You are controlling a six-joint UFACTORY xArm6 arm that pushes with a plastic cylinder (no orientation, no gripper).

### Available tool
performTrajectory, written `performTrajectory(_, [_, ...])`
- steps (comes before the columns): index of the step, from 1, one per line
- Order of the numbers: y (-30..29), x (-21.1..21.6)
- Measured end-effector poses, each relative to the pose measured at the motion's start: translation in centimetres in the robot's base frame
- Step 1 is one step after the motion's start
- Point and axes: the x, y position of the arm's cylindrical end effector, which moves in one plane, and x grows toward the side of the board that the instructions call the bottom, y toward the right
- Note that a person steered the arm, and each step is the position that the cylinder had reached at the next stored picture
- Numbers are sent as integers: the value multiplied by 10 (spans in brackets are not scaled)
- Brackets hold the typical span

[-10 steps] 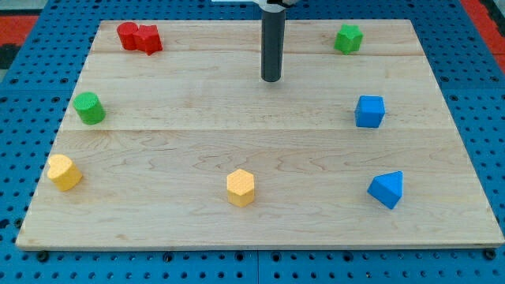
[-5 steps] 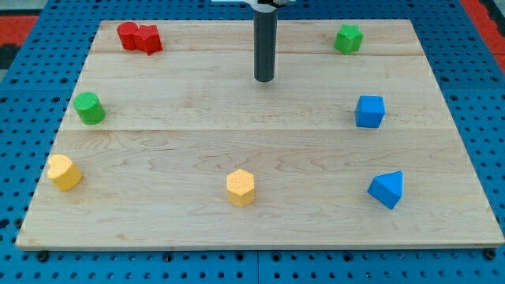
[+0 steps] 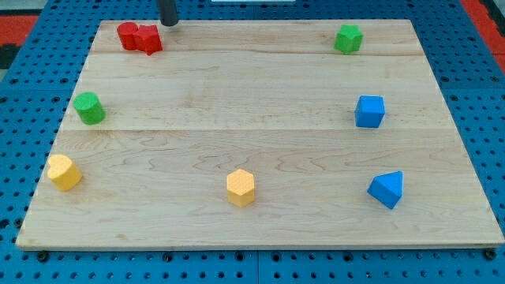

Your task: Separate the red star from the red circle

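The red circle [image 3: 127, 35] and the red star [image 3: 148, 39] sit touching each other at the board's top left, the circle on the left. My tip [image 3: 169, 23] is at the view's top edge, just up and right of the red star, a small gap away from it. Only the rod's lower end shows.
A green cylinder [image 3: 89, 108] lies at the left, a yellow block [image 3: 63, 172] at the lower left, a yellow hexagon [image 3: 241, 188] at bottom centre. A green block [image 3: 348, 38] is at the top right, a blue cube [image 3: 369, 111] at the right, a blue triangle [image 3: 387, 189] at the lower right.
My tip has moved from the board's upper middle far to the left and up, ending beside the red star. No block has moved.
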Motion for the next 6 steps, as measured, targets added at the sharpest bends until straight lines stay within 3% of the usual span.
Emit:
performTrajectory(1, [-19, 1])
performTrajectory(3, [-131, 8])
performTrajectory(5, [6, 40])
performTrajectory(6, [-2, 51])
